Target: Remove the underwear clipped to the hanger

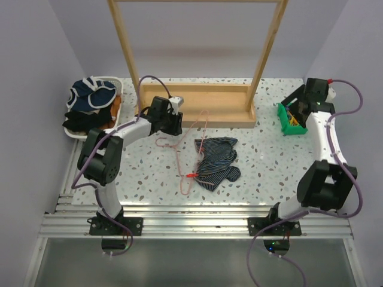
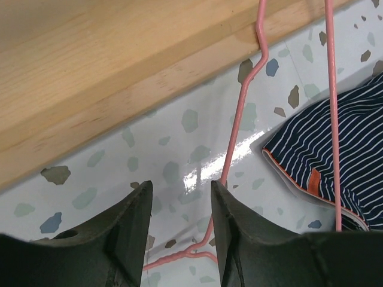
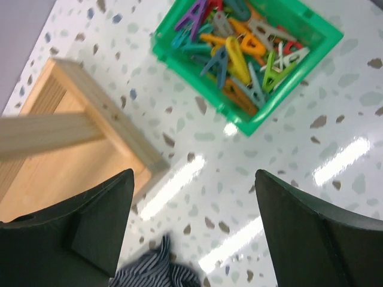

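Underwear [image 1: 216, 161] lies crumpled on worktop [image 1: 269, 170], its left edge at red clip [image 1: 192, 175] on hanger [image 1: 182, 158]; both wrist views cut it off. Left end effector [image 2: 181, 197] narrowly parted, empty, over hanger wire, underwear just to its right. Right end effector [image 3: 194, 179] wide apart, empty, well away.

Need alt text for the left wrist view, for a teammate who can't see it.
The left gripper, jaws open and empty, hovers close over the pink wire hanger on the speckled table. The pinstriped underwear lies at right; a wooden frame base crosses the top.
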`<act>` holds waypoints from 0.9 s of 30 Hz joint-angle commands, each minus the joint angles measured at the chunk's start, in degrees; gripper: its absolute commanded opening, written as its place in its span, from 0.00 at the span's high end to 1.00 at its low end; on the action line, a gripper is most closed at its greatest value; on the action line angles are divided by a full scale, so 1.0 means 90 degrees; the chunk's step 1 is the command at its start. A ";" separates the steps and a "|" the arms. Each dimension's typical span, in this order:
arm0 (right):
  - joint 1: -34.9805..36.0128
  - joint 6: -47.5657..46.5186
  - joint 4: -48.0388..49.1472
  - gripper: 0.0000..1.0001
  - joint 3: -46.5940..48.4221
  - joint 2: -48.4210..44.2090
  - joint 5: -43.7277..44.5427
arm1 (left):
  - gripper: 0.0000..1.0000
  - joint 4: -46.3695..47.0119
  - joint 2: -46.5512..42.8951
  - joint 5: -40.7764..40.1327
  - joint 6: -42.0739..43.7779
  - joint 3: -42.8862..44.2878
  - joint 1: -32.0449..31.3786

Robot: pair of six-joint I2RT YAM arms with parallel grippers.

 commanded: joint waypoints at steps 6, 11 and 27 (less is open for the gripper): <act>0.1445 -0.0432 -0.1036 0.14 -0.0490 -0.1177 -0.0601 | 0.53 -0.0206 0.0455 0.1208 0.0841 0.0387 -0.0007; 0.1846 -0.0617 -0.1329 0.14 -0.0539 -0.1294 -0.0826 | 0.53 -0.0214 0.0542 0.1501 0.0938 0.0425 -0.0095; 0.2596 -0.0882 -0.1779 0.18 -0.0695 -0.1460 -0.1264 | 0.73 -0.0781 0.1186 0.0897 0.1202 0.0748 -0.0437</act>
